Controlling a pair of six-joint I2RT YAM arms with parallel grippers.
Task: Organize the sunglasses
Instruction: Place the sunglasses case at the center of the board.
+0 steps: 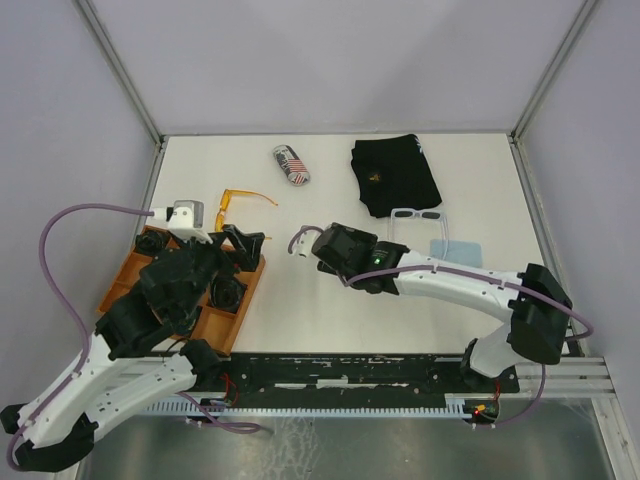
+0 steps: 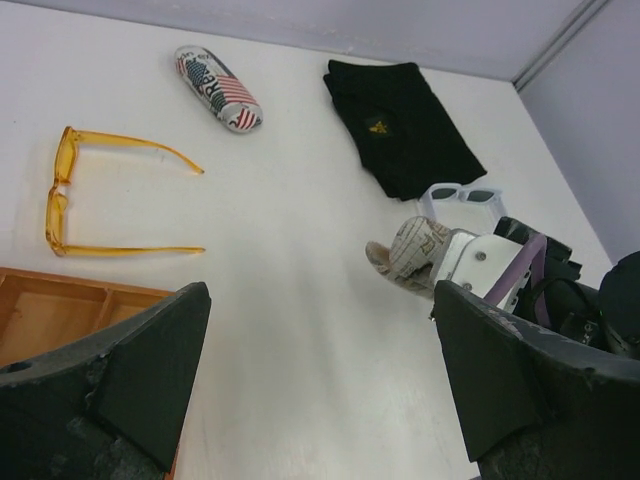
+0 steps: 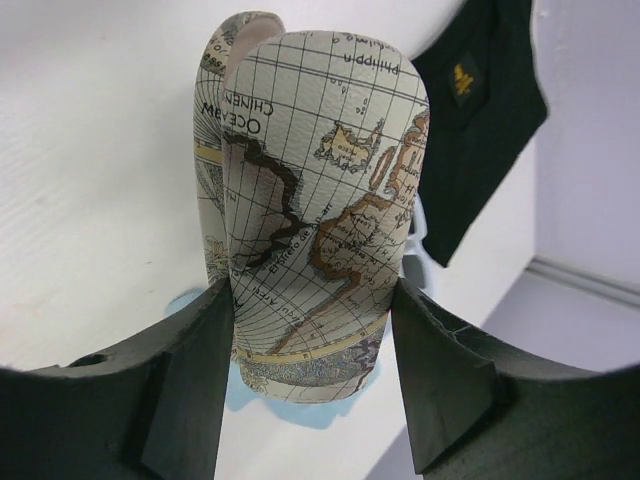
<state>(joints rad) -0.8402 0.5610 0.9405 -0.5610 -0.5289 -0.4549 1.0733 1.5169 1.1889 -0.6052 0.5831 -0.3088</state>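
Note:
The orange-amber sunglasses [image 1: 243, 200] lie unfolded on the table beyond the wooden tray; they also show in the left wrist view [image 2: 58, 205]. The white sunglasses with dark lenses [image 1: 418, 214] lie just in front of the black pouch and show in the left wrist view [image 2: 462, 194]. My left gripper [image 1: 244, 244] is open and empty, over the tray's far right corner [image 2: 320, 330]. My right gripper [image 1: 312, 243] is shut on a map-printed glasses case [image 3: 310, 200], held off the table mid-table. The case's lid looks partly open [image 2: 412, 256].
A flag-printed glasses case [image 1: 291, 165] lies at the back centre. A black pouch [image 1: 395, 175] lies back right. A light blue cloth [image 1: 455, 247] lies under the right arm's far side. The compartmented wooden tray [image 1: 122, 282] sits at the left, under my left arm.

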